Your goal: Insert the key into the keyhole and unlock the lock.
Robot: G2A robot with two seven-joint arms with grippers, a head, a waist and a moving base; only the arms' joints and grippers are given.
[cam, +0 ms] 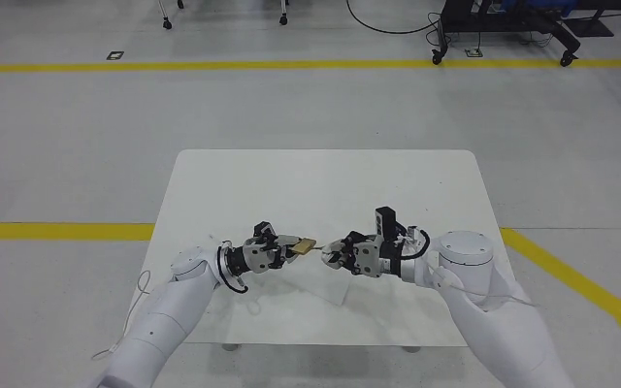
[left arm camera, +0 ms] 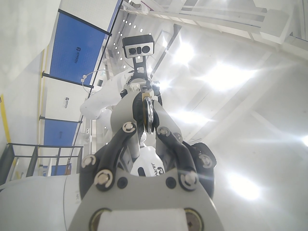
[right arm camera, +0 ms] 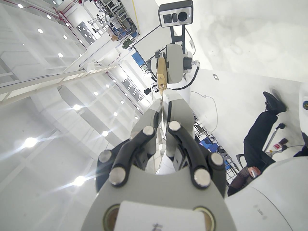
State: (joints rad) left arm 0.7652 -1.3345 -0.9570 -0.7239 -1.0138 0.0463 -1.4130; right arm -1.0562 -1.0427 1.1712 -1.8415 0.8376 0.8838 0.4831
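Note:
Both arms hover over the near half of the white table (cam: 320,184), their grippers facing each other. My left gripper (cam: 287,249) is shut on a brass padlock (cam: 305,246), whose keyhole end points at the other arm. Seen from the left wrist, the padlock (left arm camera: 146,111) sits edge-on between the fingers. My right gripper (cam: 335,255) is shut on a thin silver key (right arm camera: 163,111). From the right wrist, the key's tip meets the keyhole end of the padlock (right arm camera: 160,74). How deep the tip sits cannot be told.
The table's far half and both sides are bare white surface. Yellow tape lines (cam: 78,231) run across the grey floor on either side. A wheeled black cart (cam: 505,29) stands far behind the table.

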